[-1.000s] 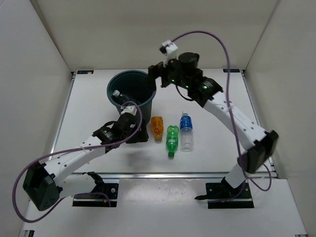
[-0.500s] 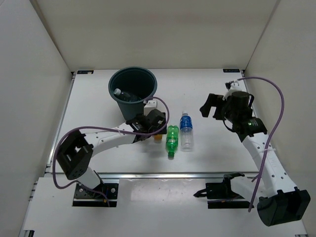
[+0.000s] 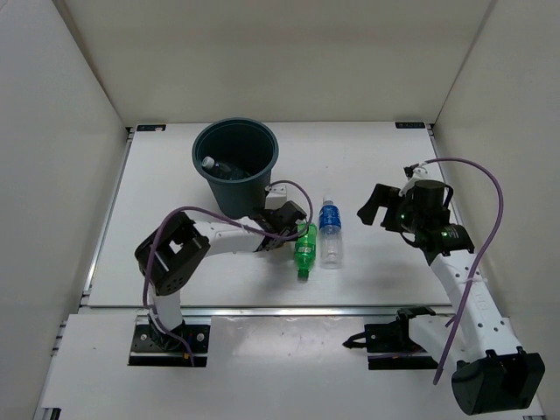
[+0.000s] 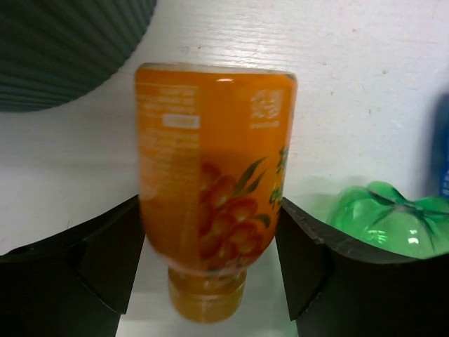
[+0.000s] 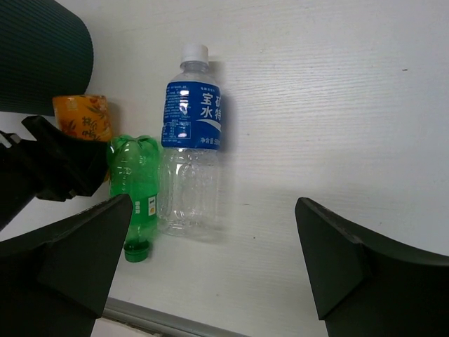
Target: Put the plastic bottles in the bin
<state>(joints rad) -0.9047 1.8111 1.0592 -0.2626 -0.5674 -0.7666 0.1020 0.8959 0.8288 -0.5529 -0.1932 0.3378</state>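
The orange bottle (image 4: 210, 140) lies on the table beside the bin (image 3: 234, 166), cap toward the left wrist camera. My left gripper (image 4: 209, 210) is closing on the orange bottle, one finger against each side. A green bottle (image 3: 304, 248) and a clear blue-labelled bottle (image 3: 330, 234) lie side by side just right of it. One bottle (image 3: 210, 164) rests inside the bin. My right gripper (image 3: 376, 206) hangs open over the table right of the blue-labelled bottle (image 5: 191, 154), holding nothing.
White walls close in the table on the left, back and right. The bin's ribbed wall (image 4: 63, 49) stands close to the orange bottle's base. A metal rail (image 3: 289, 308) runs along the table's near edge.
My left gripper moved right from beside the bin to the orange bottle and its jaws narrowed onto it. My right arm swung from over the bin to the table's right side.
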